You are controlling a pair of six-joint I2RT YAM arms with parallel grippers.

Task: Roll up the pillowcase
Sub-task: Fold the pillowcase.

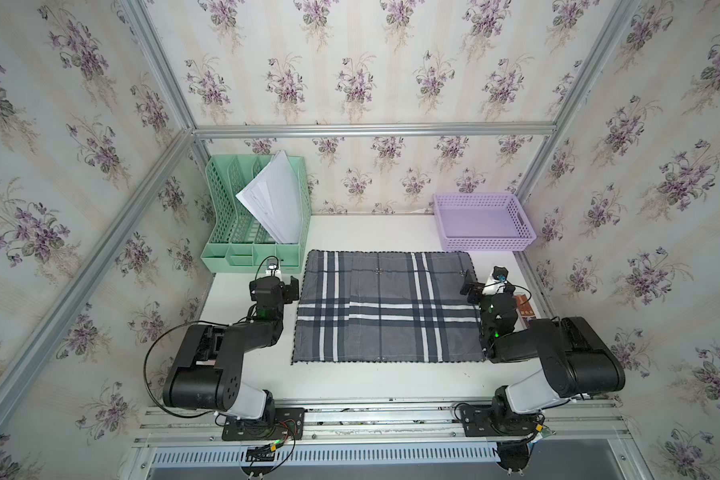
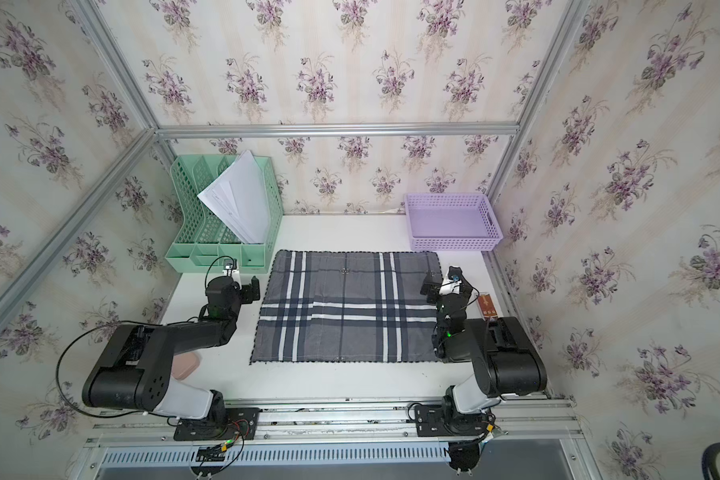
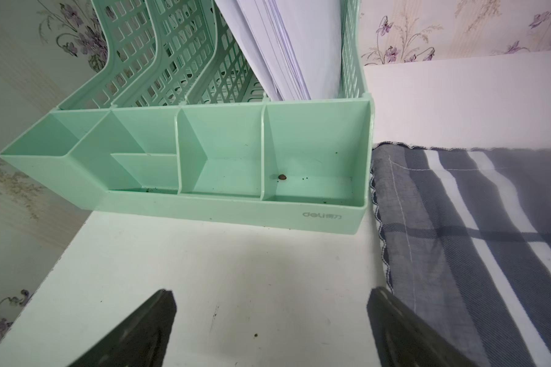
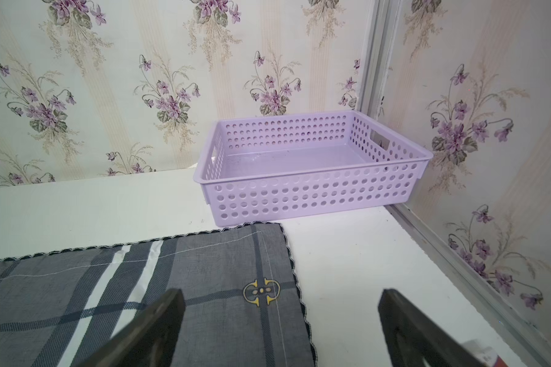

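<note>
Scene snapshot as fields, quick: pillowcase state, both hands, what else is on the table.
pillowcase: spread flat on the table, not rolled yet
left hand: open, empty, over bare table beside the pillowcase's left edge, facing the green organiser
right hand: open, empty, straddling the pillowcase's right edge near its far corner
green organiser: far left, papers in one slot
purple basket: far right, empty

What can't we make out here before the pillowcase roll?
- Pink object, in a top view: mostly under the left arm; identity unclear.
- Brown item, both top views: partly behind the right arm; label too small.
- Near right corner of the pillowcase, both top views: covered by the right arm.
</note>
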